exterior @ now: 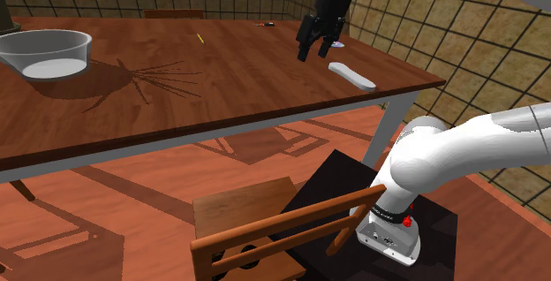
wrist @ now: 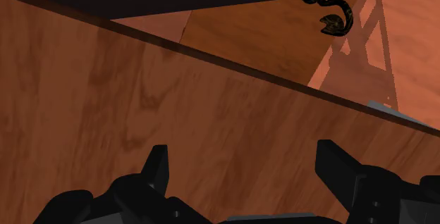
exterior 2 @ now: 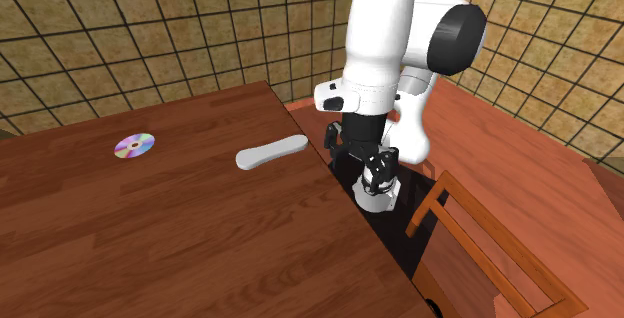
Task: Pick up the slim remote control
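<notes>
Gripper [exterior: 314,54] above table [exterior: 221,94], near its stand-side edge. Fingers [wrist: 159,168] spread, holding nothing. Slim white remote [exterior: 351,76] flat on table by same edge, outside fingers. Risk: misaligned descent, so fingertip clips remote and shoves it off table edge.

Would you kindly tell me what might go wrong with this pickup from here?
The open gripper hovers beside the white remote, not over it; bare table lies between its fingers, so closing now would grasp nothing. The remote lies near the table's edge; a nudge might push it off.
</notes>
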Tool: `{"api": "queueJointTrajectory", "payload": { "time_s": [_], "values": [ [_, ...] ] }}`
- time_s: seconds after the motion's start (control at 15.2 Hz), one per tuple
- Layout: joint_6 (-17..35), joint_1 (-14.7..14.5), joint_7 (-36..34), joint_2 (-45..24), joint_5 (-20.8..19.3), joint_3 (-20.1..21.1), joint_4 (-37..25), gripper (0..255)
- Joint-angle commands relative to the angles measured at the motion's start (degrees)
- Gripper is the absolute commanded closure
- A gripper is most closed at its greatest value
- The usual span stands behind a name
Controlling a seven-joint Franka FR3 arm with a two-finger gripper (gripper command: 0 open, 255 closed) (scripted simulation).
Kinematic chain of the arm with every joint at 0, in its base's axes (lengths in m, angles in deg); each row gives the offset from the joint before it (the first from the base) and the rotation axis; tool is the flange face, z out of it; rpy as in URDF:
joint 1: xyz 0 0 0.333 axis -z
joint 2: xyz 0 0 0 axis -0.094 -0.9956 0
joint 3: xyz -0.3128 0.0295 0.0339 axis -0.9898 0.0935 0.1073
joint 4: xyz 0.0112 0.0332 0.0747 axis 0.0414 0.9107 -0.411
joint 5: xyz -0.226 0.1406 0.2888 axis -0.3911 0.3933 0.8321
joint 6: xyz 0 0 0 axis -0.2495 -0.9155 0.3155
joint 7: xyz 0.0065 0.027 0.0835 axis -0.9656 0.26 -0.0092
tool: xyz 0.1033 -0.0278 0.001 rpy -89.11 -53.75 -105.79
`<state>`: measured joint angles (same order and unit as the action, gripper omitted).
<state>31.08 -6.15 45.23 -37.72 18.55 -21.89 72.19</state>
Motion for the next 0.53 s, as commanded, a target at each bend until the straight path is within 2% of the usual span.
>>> {"api": "queueJointTrajectory", "payload": {
  "time_s": [0.0, 0.46],
  "values": [
    [0.0, 0.0, 0.0, 0.0, 0.0, 0.0, 0.0, 0],
    [0.62, 4.43, 4.87, -0.79, -5.7, -6.81, 2.45, 0]
  ]
}}
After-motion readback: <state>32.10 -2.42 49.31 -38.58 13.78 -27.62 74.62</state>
